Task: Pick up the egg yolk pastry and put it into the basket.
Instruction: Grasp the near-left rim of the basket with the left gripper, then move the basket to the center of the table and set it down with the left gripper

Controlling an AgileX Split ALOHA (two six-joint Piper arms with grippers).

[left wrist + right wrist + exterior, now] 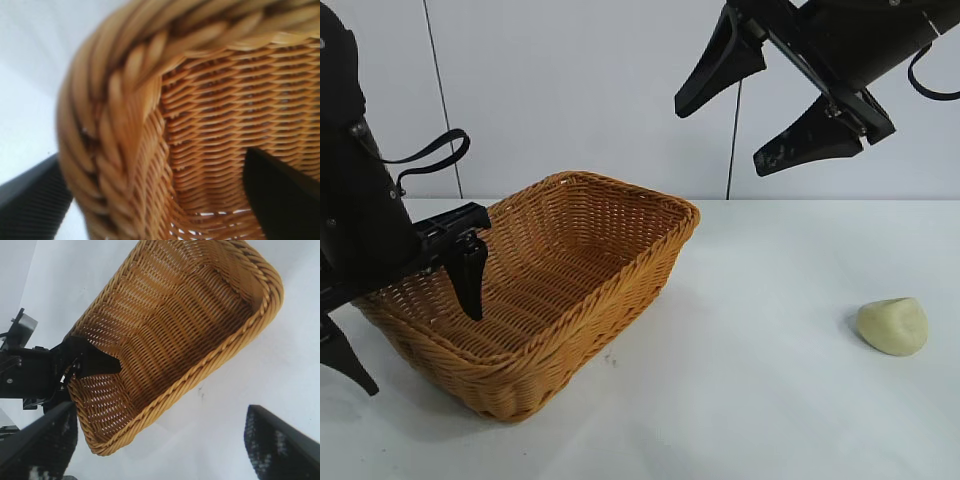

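Note:
The egg yolk pastry [892,326], a small pale yellow lump, lies on the white table at the right, apart from both grippers. The wicker basket [582,190] stands at centre left; it also shows in the left wrist view [120,130] and the right wrist view [210,365]. My left gripper [420,350] is open and astride the basket's near-left rim, one finger inside and one outside [157,210]. My right gripper [765,105] is open and empty, high above the table between the basket and the pastry [160,450]. The pastry is out of both wrist views.
The white table [750,400] runs bare between the basket and the pastry. A white wall [580,90] stands behind. The left arm [30,372] shows in the right wrist view at the basket's end.

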